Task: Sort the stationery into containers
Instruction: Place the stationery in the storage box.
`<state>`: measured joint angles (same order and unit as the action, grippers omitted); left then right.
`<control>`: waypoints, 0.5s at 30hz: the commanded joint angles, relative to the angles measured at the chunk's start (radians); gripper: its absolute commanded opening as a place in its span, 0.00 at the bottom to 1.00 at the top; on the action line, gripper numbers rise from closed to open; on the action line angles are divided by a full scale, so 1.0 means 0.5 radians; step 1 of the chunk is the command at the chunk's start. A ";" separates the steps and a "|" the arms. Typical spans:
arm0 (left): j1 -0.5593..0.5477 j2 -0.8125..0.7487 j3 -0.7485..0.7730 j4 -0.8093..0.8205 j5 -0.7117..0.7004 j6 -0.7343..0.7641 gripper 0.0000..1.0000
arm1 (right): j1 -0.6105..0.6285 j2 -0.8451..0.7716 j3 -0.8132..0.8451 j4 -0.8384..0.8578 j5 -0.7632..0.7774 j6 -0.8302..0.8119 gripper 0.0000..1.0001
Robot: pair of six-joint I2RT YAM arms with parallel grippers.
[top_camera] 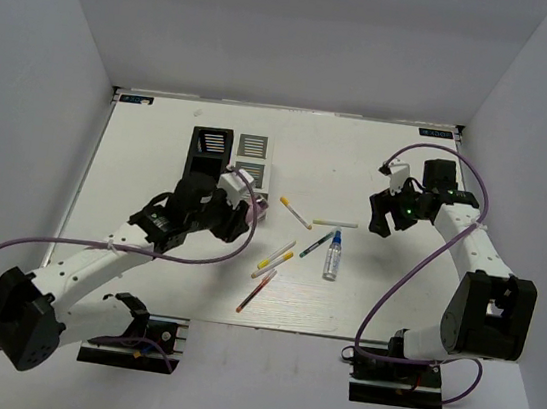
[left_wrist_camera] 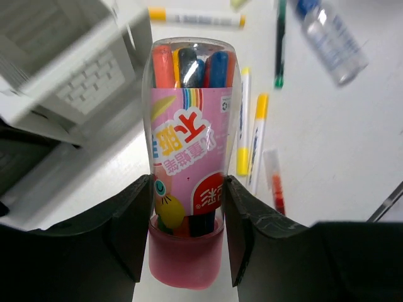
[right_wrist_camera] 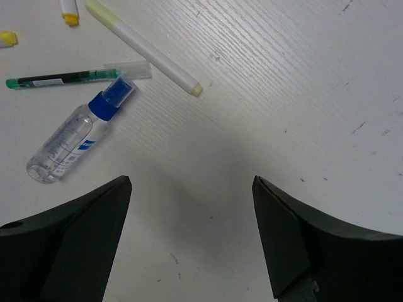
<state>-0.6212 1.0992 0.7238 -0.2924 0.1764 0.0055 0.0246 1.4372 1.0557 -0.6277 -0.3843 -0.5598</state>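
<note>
White links and black joints form the left arm [top_camera: 94,267], which rises from its base at the near edge and stretches forward and to the right, low over the table [top_camera: 393,291]. Its left gripper [left_wrist_camera: 187,201] is closed on the pink cylinder [left_wrist_camera: 189,157], with one matte black finger pressed on each side just above the tube's pink end. The tube is clear glossy plastic with a rounded tip and a pink printed label. Inside stand felt pens with red, yellow, dark blue and blue tops. It is held over the table, just beside the white-grey organiser [left_wrist_camera: 75,69], whose panel has a brick-like grid of slots.

The right arm [top_camera: 469,250] climbs from its near base, folds at a bulky black elbow and reaches forward and left. The right gripper [right_wrist_camera: 189,189] points down with its fingers spread wide. Nothing is between them but the bare, finely grained white tabletop.

Between the two arms the loose stationery lies flat: a red-orange pen [top_camera: 256,291] nearest, two yellow markers [top_camera: 277,257] side by side, then the small clear bottle [right_wrist_camera: 69,141] with its blue cap, lying on its side. Its cap touches or nearly touches the thin green pen [right_wrist_camera: 63,78], and a white marker [right_wrist_camera: 145,53] lies close by.

Farthest back, the black organiser [top_camera: 210,151] stands just beside the white-grey one, both boxy with slotted panels.
</note>
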 commanded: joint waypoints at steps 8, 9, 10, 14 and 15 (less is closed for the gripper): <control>0.055 0.184 0.319 0.850 -0.303 -0.364 0.01 | -0.003 -0.009 0.008 -0.002 -0.118 -0.043 0.59; 0.055 0.185 0.341 0.906 -0.337 -0.364 0.01 | 0.000 -0.012 0.002 -0.009 -0.127 -0.043 0.59; 0.055 0.295 0.362 0.959 -0.356 -0.382 0.01 | 0.003 -0.018 0.002 -0.012 -0.142 -0.064 0.32; 0.055 0.495 0.362 1.363 -0.512 -0.401 0.01 | -0.003 -0.024 -0.004 -0.024 -0.167 -0.086 0.00; 0.055 0.535 0.362 1.422 -0.594 -0.401 0.01 | -0.003 -0.027 -0.004 -0.024 -0.167 -0.086 0.00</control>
<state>-0.5987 1.3407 0.8837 0.2131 -0.0212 -0.1673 0.0246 1.4372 1.0542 -0.6323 -0.4339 -0.5869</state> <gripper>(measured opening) 0.558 0.011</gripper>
